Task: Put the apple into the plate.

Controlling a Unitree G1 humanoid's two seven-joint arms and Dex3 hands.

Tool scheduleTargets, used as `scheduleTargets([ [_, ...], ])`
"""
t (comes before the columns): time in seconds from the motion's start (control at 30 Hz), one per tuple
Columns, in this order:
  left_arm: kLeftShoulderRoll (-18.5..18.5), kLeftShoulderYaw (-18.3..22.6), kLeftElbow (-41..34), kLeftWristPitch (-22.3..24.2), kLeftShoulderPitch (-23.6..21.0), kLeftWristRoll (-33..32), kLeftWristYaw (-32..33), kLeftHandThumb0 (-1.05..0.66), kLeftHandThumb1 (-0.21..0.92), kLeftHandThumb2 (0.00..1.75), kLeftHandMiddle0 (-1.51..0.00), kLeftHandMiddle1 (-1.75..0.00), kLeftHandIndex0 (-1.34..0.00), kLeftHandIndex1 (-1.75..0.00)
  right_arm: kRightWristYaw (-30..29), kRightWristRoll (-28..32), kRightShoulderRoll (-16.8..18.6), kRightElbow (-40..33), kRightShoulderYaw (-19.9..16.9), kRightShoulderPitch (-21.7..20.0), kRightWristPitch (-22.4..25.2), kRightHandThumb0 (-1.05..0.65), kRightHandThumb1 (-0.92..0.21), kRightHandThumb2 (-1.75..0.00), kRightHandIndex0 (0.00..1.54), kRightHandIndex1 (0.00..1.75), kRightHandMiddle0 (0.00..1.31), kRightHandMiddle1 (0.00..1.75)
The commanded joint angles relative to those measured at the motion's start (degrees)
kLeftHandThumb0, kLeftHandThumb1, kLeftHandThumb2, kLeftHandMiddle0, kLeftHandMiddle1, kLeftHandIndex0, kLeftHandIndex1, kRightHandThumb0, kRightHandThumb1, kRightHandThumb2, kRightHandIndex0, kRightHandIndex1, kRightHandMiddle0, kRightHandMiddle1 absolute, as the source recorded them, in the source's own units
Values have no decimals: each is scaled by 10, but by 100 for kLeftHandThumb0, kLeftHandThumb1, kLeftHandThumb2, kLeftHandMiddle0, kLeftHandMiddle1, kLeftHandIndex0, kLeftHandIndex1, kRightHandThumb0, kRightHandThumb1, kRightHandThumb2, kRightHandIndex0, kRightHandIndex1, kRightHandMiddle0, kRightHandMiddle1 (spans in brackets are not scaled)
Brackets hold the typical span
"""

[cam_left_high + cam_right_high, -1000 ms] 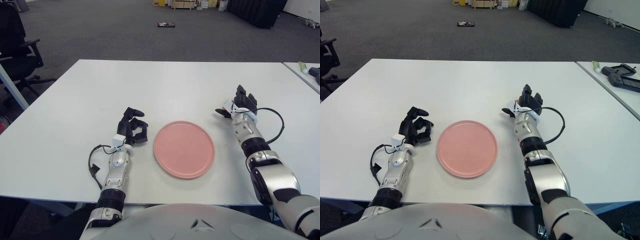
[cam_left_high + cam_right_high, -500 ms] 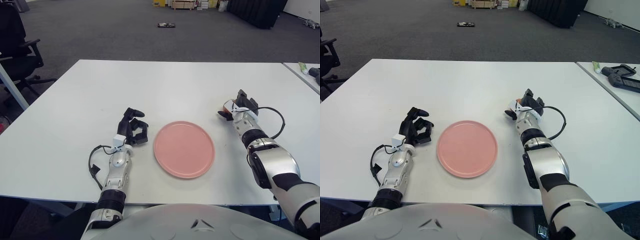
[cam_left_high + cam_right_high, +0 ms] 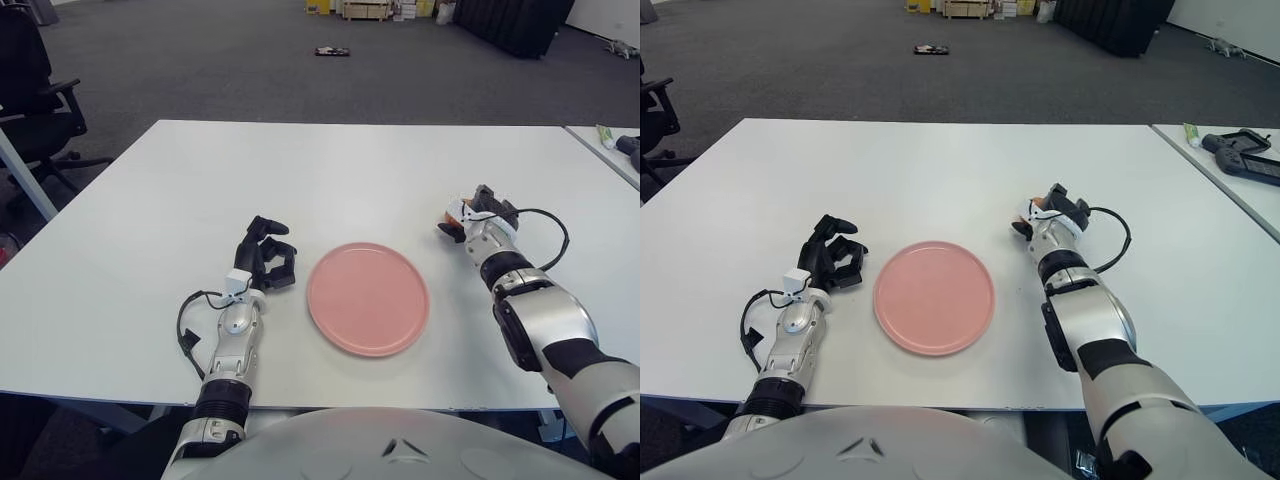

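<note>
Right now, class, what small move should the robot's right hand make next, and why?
Probably close the right hand's fingers around the apple. Its fingers appear still open around the apple, which sits right of the empty pink plate; a grip lets the hand carry it left. The left hand shows left of the plate.

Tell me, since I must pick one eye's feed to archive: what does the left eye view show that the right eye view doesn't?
Only the left eye: the whole black office chair at far left. Both eyes, but more in the right: a black device on the neighbouring table at far right. Both share the white table, the empty pink plate, the idle left hand left of it, and the right hand still open around something reddish, presumably the apple.
</note>
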Motion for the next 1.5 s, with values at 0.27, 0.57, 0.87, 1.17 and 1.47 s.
scheduleTargets([
  [0.27,3,3,6,15,9,-6,-4,-1,34,119,-70,-140,-47,-175,41,18,18,24,8,35,43,-57,-61,-80,0,68,0,67],
  [0.57,5,2,6,11,10,-7,-6,-1,34,120,-69,-142,-47,-175,45,10,11,25,22,38,39,-50,-64,-85,15,106,15,148],
  [0.87,7,3,7,16,10,1,3,-1,33,120,-69,-142,-47,-175,31,23,4,34,9,51,14,-42,-55,-101,38,132,42,173],
  [1.17,6,3,8,7,11,-4,-3,-1,33,121,-70,-143,-46,-175,-33,43,4,26,-22,61,-31,-4,-28,-136,57,171,49,174],
  [1.47,6,2,9,4,11,-2,-2,-1,32,123,-69,-147,-45,-175,-116,75,13,24,-59,68,-89,-1,-9,-155,84,162,55,174],
])
